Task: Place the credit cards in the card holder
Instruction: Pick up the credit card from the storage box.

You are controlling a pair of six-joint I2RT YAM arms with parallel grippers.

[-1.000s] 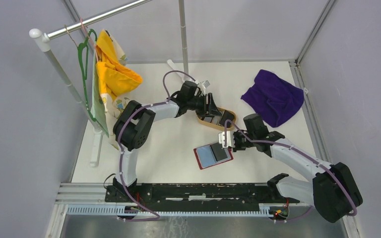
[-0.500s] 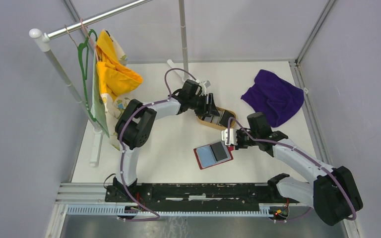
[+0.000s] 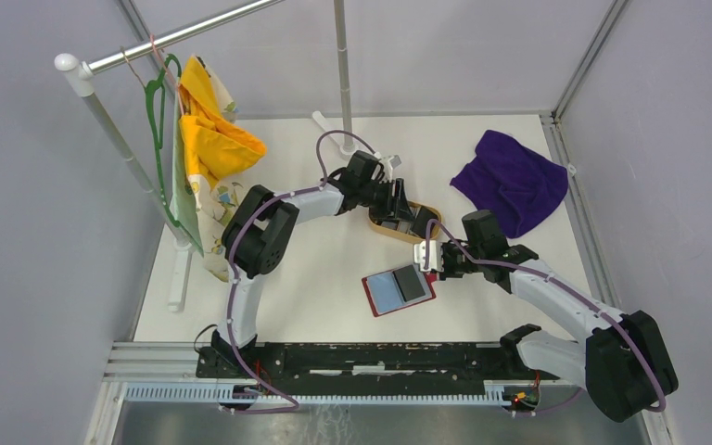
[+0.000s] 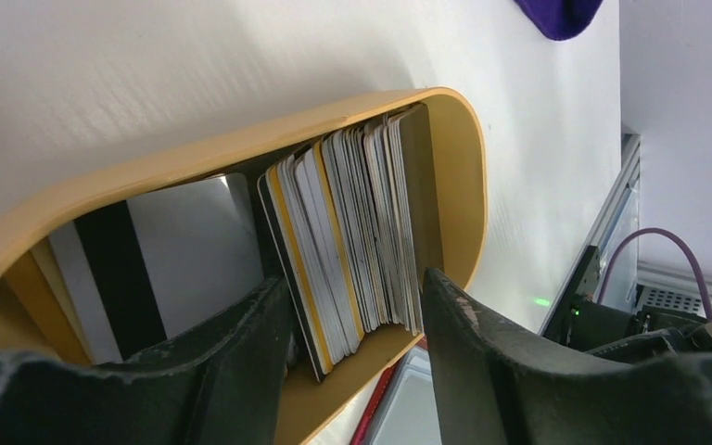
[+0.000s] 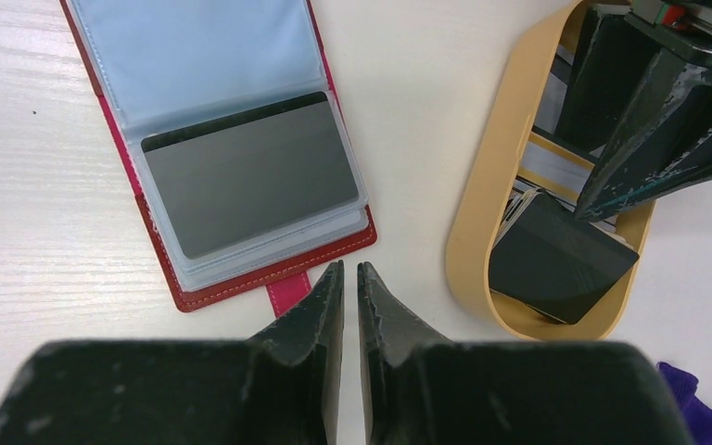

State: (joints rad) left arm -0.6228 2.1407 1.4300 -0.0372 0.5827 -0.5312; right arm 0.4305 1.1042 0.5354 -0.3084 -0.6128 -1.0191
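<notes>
The left gripper [image 4: 354, 283] reaches into the wooden tray [image 4: 241, 139] with its jaws apart, one finger on each side of the credit cards [image 4: 362, 232], which stand on edge in a loose, fanned stack at one end of the tray. Whether the pads already press on the outer cards cannot be told. A few more cards lie flat at the tray's other end. The cards look thin, stiff, light and slick, so a squeeze across the whole stack would likely lift several at once or let them splay. A pinch on the flat faces of one outer card, near its top edge, seems the safer hold. The right gripper [image 5: 351, 278] hovers with its jaws nearly together and nothing between them, just on the near side of the tray, over the snap tab [image 5: 289, 292] of the card holder [image 5: 204, 56]. The holder lies open and flat, just beside the tray, with a dark grey card [image 5: 246, 185] already in a clear pocket. The bench [image 5: 37, 232] is pale, smooth and hard. A purple cloth [image 3: 512, 181] lies beyond the tray to its right, a rail with yellow clothes [image 3: 209, 130] stands well to the tray's left, and plain grey walls close in the space.
</notes>
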